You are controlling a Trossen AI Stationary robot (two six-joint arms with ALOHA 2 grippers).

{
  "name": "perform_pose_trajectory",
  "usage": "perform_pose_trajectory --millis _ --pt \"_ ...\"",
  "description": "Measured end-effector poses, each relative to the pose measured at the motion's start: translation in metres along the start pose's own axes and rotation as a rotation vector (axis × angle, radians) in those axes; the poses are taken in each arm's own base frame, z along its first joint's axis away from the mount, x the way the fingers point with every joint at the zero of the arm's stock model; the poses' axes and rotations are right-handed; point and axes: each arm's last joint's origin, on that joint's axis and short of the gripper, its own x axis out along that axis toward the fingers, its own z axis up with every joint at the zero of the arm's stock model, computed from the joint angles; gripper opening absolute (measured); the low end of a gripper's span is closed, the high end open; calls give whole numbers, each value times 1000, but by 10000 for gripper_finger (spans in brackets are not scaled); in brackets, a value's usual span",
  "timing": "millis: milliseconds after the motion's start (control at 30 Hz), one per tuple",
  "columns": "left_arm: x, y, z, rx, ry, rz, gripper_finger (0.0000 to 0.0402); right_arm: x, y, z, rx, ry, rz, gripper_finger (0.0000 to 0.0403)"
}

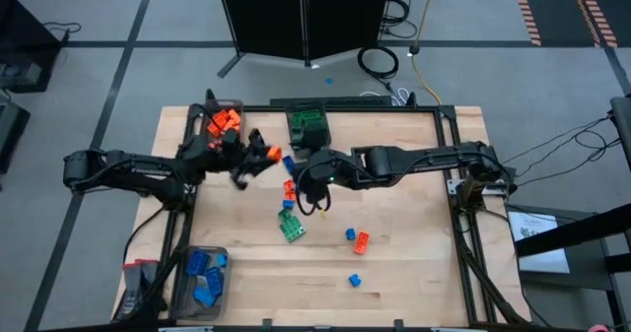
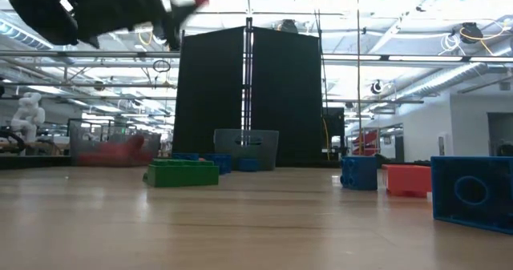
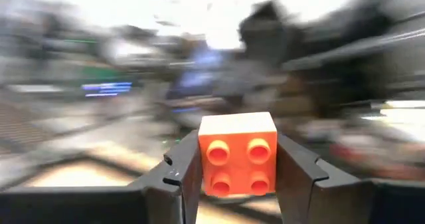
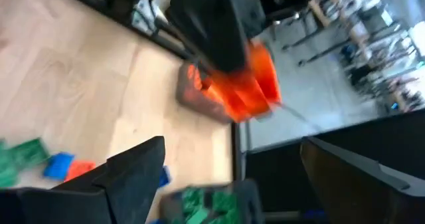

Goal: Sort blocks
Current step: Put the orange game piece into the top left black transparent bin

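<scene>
Above the table, the left hand (image 3: 239,174) clamps an orange block (image 3: 238,152) (four studs showing); the right hand (image 4: 232,177) gapes empty.

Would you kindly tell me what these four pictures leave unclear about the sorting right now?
- Blocks under the right gripper: high view, the arm covers that spot.
- Count in the blue bin, orange bin and green bin: high view, bricks too small.
- Room behind the orange block held in the left gripper: left wrist view, blurred.
- Grippers in the low view: cut off by the top edge.
</scene>
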Motion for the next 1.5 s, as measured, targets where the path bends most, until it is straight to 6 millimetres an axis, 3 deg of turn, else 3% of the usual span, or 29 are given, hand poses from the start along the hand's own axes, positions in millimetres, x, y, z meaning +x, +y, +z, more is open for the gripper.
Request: perform_pose_trajectory --millis 133,267,433,700,833,967,1267,1367,1500 --pt "-10 32 -10 213 68 562 136 -10 5 -6 31 71 43 328" --pt "-28 56 -7 404 72 1129 136 -18 11 -11 58 129 79 318" --pt "-46 73 0 532 117 1455 136 -22 18 -17 74 203 115 315" --pt "-74 99 -1 523 274 1650 137 -24 21 -23 148 257 160 315" --pt "-78 105 -4 469 359 1554 143 -25 23 -24 168 264 214 315" --pt "-81 107 -8 488 486 1468 184 -21 24 -26 192 274 274 315" --pt "-95 112 -12 491 594 1603 321 -22 27 -27 240 278 356 315" --pt "-96 111 -16 415 595 1562 344 -18 29 -26 237 246 354 315" --pt "-89 109 -22 304 608 1367 349 6 44 -36 228 158 382 315"
